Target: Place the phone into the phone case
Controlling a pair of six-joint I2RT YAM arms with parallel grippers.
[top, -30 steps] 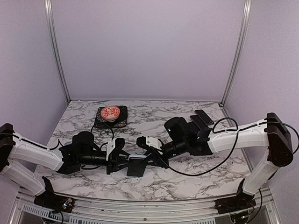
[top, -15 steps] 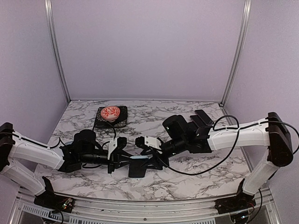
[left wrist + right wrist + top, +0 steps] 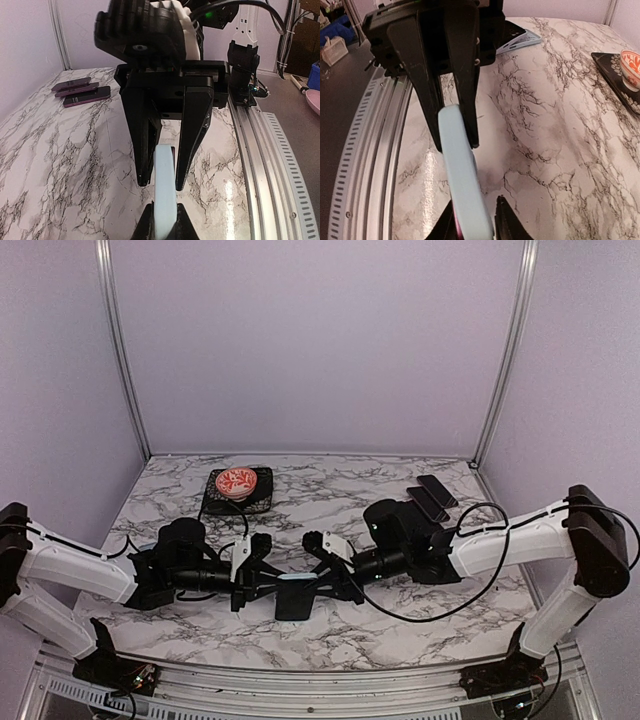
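1. Since a second ago the right arm [image 3: 500, 535] has sunk lower and shifted its wrist slightly outward, uncovering the dark phones [image 3: 432, 497] behind it. The left arm [image 3: 80, 570] has barely shifted.
2. Step in hand, as I judge it: both arms hold the phone case [image 3: 460, 165] between them to seat a phone in it. The case is a pale blue slab seen edge-on. It hangs above the surface [image 3: 420, 625], nearer the arm bases than the red-patterned bowl [image 3: 237, 481] and a little to its right.
3. Whether a phone already sits inside cannot be told. Overhead, a dark face shows under the pale part. The dark phones lie flat, well to the right of the bowl and at about its depth.
4. Left gripper [image 3: 164, 222]: its fingers [image 3: 146, 227] are clamped on one end of the case.
5. Right gripper [image 3: 474, 225]: its fingers [image 3: 506, 222] straddle the other end, one against the case and a narrow gap beside the other. Whether they press cannot be told.
6. Pose: both forearms lie low and nearly level, with the wrists aimed at each other.
7. The next move likely calls for a steady left hold while the right closes squarely and presses without twisting the case.
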